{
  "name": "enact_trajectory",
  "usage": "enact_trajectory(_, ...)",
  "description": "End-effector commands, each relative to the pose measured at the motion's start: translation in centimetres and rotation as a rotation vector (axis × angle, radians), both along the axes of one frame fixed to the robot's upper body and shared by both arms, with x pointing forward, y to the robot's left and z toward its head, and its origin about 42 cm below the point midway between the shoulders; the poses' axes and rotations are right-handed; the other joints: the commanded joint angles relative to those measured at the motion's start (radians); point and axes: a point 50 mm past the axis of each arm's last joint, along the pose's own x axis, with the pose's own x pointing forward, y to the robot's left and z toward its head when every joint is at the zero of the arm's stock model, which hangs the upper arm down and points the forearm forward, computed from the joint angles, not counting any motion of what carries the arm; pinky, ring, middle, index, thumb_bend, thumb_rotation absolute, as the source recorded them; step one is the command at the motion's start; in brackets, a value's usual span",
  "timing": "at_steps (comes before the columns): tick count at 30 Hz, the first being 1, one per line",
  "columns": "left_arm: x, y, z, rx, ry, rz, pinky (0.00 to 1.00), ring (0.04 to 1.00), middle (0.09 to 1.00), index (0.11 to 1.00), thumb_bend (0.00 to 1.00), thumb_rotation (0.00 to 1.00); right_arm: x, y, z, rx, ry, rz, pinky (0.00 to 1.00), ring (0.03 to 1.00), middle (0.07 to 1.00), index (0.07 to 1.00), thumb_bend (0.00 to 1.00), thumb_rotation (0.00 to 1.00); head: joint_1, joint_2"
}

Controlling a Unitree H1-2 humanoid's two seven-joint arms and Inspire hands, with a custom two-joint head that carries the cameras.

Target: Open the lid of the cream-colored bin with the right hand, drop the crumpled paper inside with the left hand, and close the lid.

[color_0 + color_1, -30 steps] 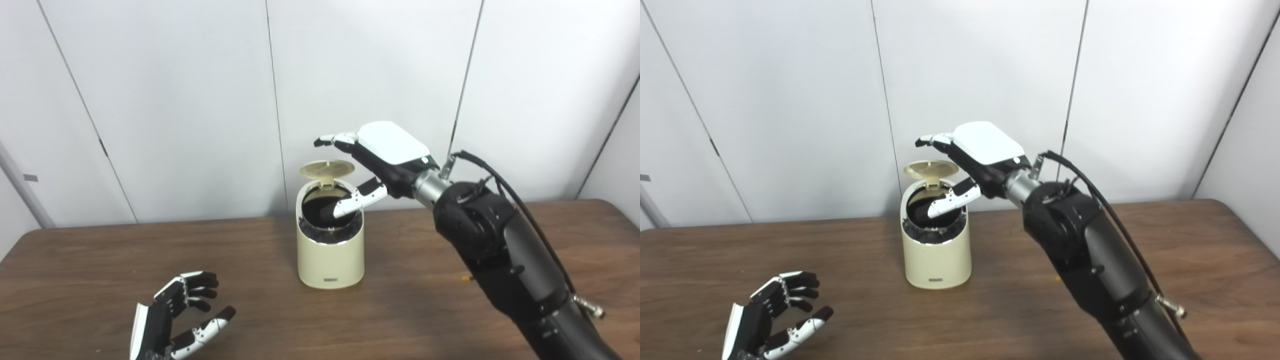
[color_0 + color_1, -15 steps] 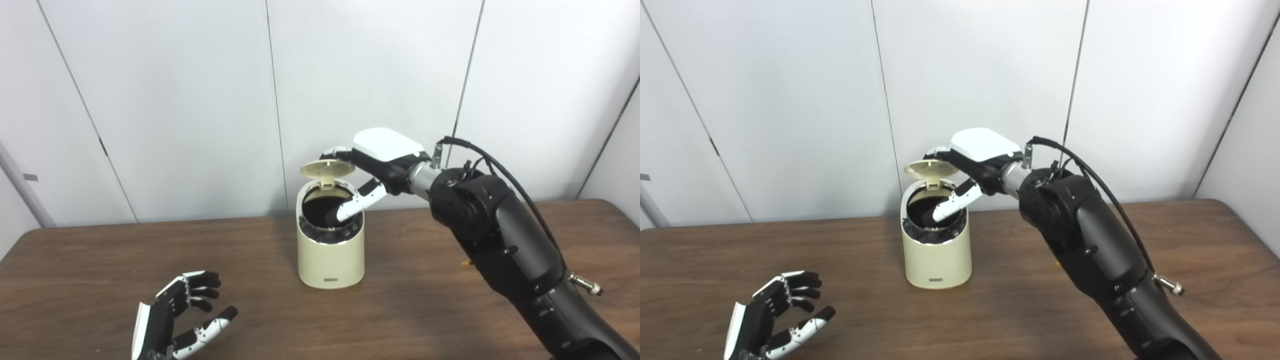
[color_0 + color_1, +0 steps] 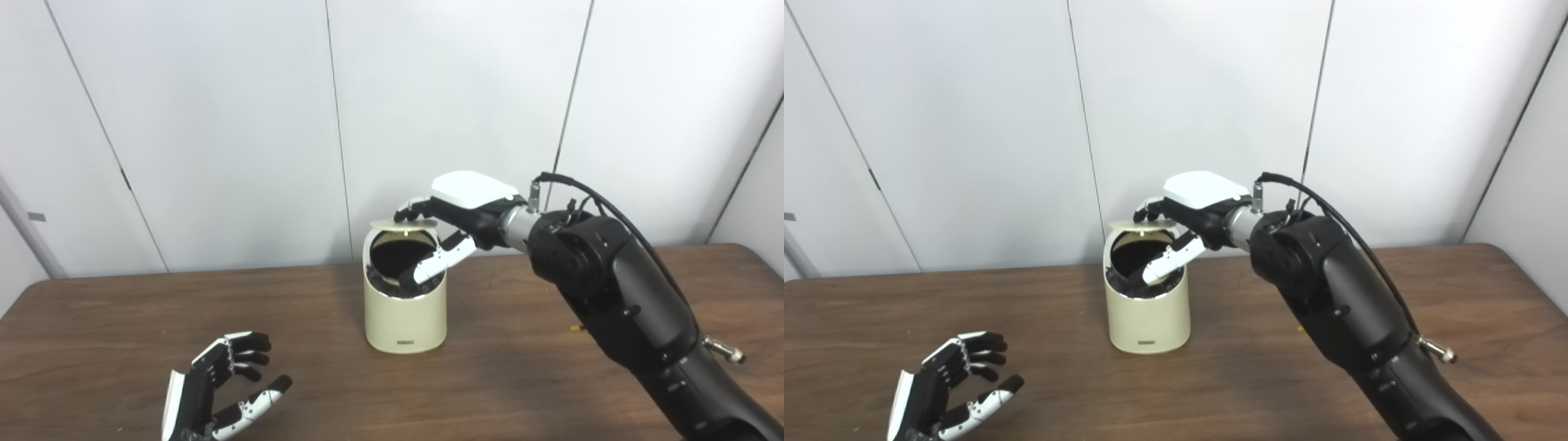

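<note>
The cream-colored bin (image 3: pixel 405 312) stands on the wooden table (image 3: pixel 92 331) at mid-table. Its round lid (image 3: pixel 403 224) is hinged at the back and tilted about halfway down over the dark opening. My right hand (image 3: pixel 456 211) is above the bin, fingers resting on top of the lid, thumb hanging in front of the opening. It holds nothing. My left hand (image 3: pixel 214 392) rests open and empty at the near left of the table. No crumpled paper shows on the table; the inside of the bin is dark.
White wall panels (image 3: pixel 214 122) stand close behind the bin. My right arm (image 3: pixel 618 306) stretches across the right side of the table. A small yellowish speck (image 3: pixel 574 329) lies on the table by the arm.
My right hand has come down onto the lid and pushed it from upright to about halfway down. My left hand has not moved.
</note>
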Motion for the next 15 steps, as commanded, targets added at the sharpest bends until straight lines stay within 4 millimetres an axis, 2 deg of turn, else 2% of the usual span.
enact_trajectory(1,-0.3,-0.5,0.2,0.002,-0.027,-0.011,0.47,0.581,0.622,0.627,0.75,0.11,-0.7,-0.5,1.8,0.016,-0.061,0.004,0.80,0.812,0.818,0.814,0.96,0.83,-0.001,0.000)
enact_trajectory(8,-0.4,-0.4,0.3,-0.018,-0.017,-0.013,0.47,0.584,0.626,0.629,0.76,0.12,-2.3,-0.8,1.4,-0.008,-0.071,0.014,0.85,0.818,0.820,0.820,0.97,0.86,-0.003,0.008)
enact_trajectory(11,-0.4,-0.3,0.3,-0.022,-0.018,-0.016,0.47,0.582,0.625,0.627,0.76,0.13,-2.9,-0.8,1.3,-0.009,-0.058,0.013,0.84,0.822,0.824,0.823,1.00,0.87,-0.003,0.011)
enact_trajectory(15,-0.5,-0.3,0.5,-0.022,-0.022,-0.017,0.47,0.579,0.623,0.626,0.76,0.13,-3.8,-0.7,1.0,0.001,-0.040,0.013,0.77,0.828,0.842,0.833,1.00,0.83,-0.004,0.013)
